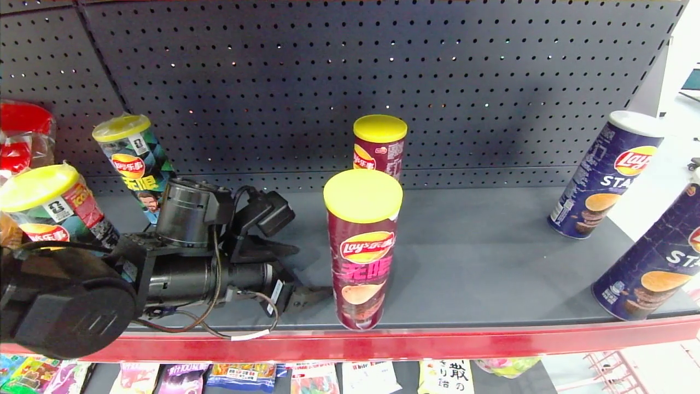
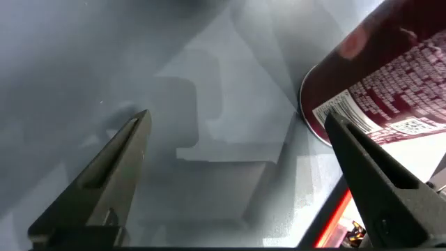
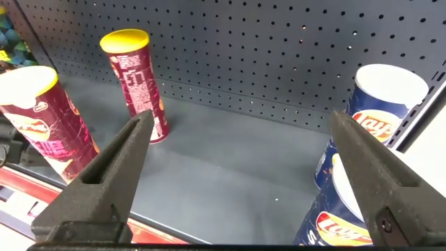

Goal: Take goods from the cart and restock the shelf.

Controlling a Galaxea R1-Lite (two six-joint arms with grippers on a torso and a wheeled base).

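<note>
A dark pegboard [image 1: 383, 65] forms the backdrop. Two blue cans [image 1: 604, 175] stand at the right, one behind the other. Two teal cans [image 1: 136, 158] with yellow lids stand at the left, beside a red-topped bag [image 1: 22, 137]. Snack packets [image 1: 240, 376] line the bottom, with a pink wire rack [image 1: 607, 369] lower right.

Retail shop, snack aisle. Grey metal shelf [image 1: 465, 262] with perforated pegboard back panel [image 1: 383, 65] and red front rail [image 1: 437, 342]. Rows of chip canisters [image 1: 362, 249] stand facing out, blue canisters [image 1: 601, 175] further along, and bagged snack packets [image 1: 240, 376] sit on the tier below.
</note>
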